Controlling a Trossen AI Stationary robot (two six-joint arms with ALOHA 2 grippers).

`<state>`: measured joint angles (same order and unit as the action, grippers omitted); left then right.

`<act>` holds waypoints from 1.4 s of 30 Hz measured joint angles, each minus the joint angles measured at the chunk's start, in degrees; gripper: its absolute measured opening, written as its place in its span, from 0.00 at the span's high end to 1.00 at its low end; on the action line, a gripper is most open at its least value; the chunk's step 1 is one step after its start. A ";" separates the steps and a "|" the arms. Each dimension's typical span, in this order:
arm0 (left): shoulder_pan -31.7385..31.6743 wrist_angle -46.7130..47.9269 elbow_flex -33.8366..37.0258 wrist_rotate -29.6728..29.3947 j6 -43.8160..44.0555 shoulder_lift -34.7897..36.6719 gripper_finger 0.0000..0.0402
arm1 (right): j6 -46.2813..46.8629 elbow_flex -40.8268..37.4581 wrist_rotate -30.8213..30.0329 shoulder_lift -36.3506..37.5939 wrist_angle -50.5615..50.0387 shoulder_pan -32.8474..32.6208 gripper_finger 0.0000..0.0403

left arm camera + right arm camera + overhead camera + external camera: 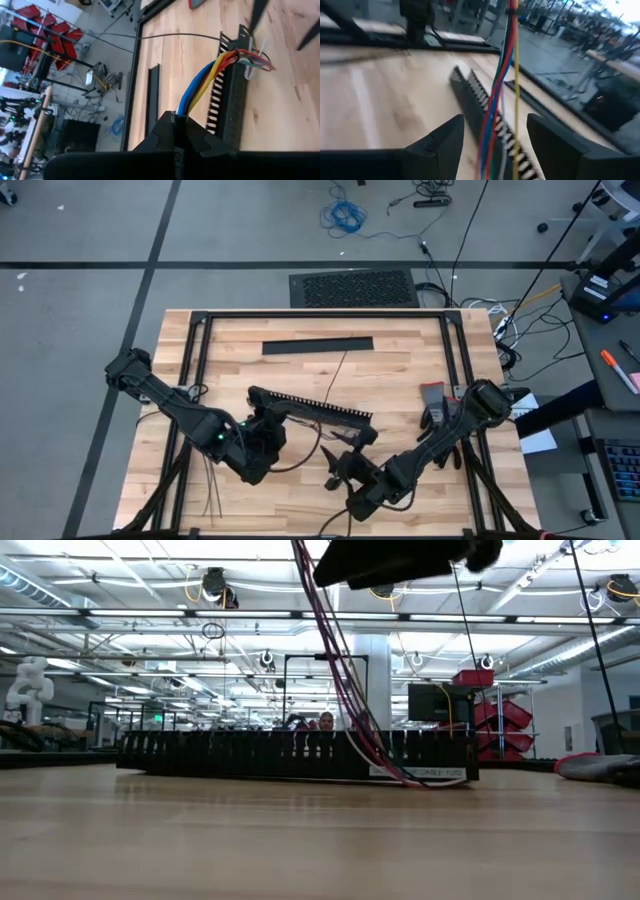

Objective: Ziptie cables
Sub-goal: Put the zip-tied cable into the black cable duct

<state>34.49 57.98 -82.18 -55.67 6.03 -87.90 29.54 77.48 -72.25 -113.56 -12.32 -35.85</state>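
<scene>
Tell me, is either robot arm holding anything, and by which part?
The left gripper is shut on one end of the cables. The right gripper is open around them, gripping nothing.

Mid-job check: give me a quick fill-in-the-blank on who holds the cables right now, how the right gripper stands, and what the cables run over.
1. The left gripper is shut on the ____.
2. The right gripper has its fingers ____, one on each side of the cables.
3. The cables run over the black slotted ____, which lies on the wooden table.

Missing words: cables; open; duct
</scene>
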 joint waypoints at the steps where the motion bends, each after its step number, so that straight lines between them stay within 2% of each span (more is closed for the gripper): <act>1: -0.13 0.00 -0.38 -0.04 -0.71 0.00 0.99 | -0.17 -1.30 -0.03 -0.06 3.50 0.00 0.47; 3: -0.46 -0.32 -1.12 -0.10 -2.41 0.00 0.99 | -1.79 -3.09 -1.46 -0.94 9.61 0.06 0.47; 7: -1.05 -2.78 -2.33 -0.17 -6.28 0.00 0.99 | -12.52 -3.37 -14.08 -5.41 20.50 -0.64 0.47; 9: -1.17 -3.97 -2.91 -0.19 -8.40 0.00 0.99 | -17.24 -3.17 -17.38 -7.25 24.74 -0.81 0.47; 16: -1.48 -5.83 -4.39 -0.10 -12.43 0.00 0.99 | -16.93 -3.09 -13.83 -8.52 28.59 1.72 0.47; 20: -1.86 -6.98 -4.49 0.10 -12.95 -0.01 0.99 | -19.04 -3.09 -17.54 -8.52 29.57 1.82 0.47; 27: -1.85 -7.05 -4.49 0.31 -12.95 -0.02 0.99 | -20.16 -3.09 -17.75 -8.52 30.34 4.87 0.50; 33: -1.69 -7.47 -4.49 1.84 -12.84 -0.02 0.99 | -19.94 -3.09 -17.70 -8.52 31.02 7.12 0.63; 36: -1.62 -6.05 -4.49 1.99 -12.51 0.42 0.99 | -20.12 -3.09 -17.70 -8.52 31.02 6.82 0.74; 40: -1.61 -3.92 -4.49 1.93 -9.52 2.67 0.99 | -22.07 -3.09 -17.72 -8.52 30.97 5.31 0.94; 42: -1.58 -3.13 -4.49 1.92 -7.69 4.10 0.99 | -23.18 -3.09 -17.72 -8.52 30.90 4.68 0.98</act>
<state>32.91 54.84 -86.67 -53.75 -1.66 -83.79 6.37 74.39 -89.97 -122.08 18.58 -31.17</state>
